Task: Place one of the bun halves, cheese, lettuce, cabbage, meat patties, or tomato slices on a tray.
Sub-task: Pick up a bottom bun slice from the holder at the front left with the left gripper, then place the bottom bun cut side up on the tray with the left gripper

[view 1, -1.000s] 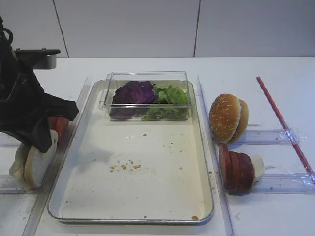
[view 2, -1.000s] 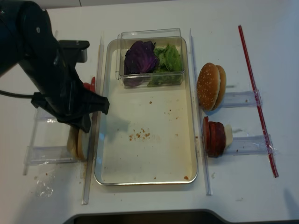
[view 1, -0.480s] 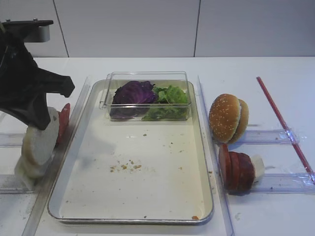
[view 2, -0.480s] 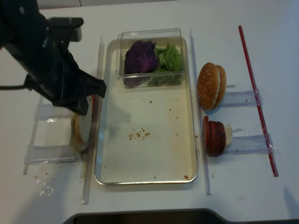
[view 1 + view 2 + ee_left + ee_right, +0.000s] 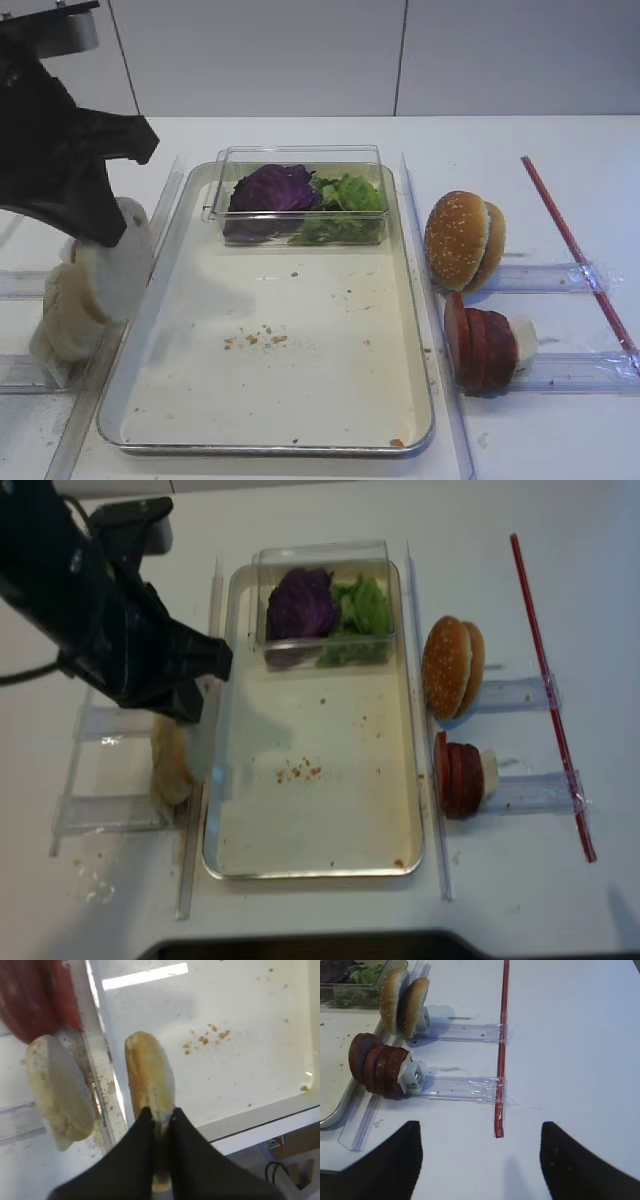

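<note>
Evidently the left gripper (image 5: 157, 1112) is clamped tight on the edge of one of the bun halves (image 5: 149, 1076), holding it on edge so it clears the rack. Just to its left, another pale half (image 5: 60, 1092) leans in the clear holder; just to its right lies the tray (image 5: 405, 445), its crumb-speckled floor awaiting the bun. The right gripper (image 5: 480, 1160), jaws apart and holding nothing, hangs over the desk (image 5: 580, 1035).
</note>
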You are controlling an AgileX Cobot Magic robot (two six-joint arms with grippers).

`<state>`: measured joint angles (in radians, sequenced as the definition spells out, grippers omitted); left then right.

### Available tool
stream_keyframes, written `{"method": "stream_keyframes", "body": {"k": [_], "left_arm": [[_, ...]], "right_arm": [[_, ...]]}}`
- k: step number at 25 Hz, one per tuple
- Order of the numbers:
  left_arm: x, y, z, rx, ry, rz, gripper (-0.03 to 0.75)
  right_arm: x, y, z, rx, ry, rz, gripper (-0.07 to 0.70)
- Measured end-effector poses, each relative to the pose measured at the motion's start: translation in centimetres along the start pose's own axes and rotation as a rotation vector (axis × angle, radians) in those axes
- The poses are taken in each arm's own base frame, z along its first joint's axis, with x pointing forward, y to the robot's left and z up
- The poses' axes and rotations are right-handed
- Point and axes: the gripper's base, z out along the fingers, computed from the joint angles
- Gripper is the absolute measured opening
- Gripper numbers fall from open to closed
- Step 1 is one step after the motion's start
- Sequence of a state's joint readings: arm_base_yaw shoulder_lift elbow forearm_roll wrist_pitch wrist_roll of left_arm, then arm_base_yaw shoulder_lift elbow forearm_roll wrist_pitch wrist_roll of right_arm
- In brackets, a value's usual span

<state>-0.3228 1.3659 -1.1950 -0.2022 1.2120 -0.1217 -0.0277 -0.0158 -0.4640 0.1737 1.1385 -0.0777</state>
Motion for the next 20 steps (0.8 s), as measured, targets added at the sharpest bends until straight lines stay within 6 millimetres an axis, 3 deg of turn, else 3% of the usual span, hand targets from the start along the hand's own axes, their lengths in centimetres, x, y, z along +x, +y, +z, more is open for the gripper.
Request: {"method": "stream_keyframes", "body": {"k": [10,20], "left_arm": [[-0.6,-0.7,0.1,0.086,-0.076,0.0,0.029],[0.1,-2.1,2.4,0.323,-0.097,0.024,0.029]], "right_arm": [[0.0,0.0,0.0,0.0,0.0,0.0,0.514],[0.0,0.0,0.0,0.0,0.0,0.0,0.514]]}}
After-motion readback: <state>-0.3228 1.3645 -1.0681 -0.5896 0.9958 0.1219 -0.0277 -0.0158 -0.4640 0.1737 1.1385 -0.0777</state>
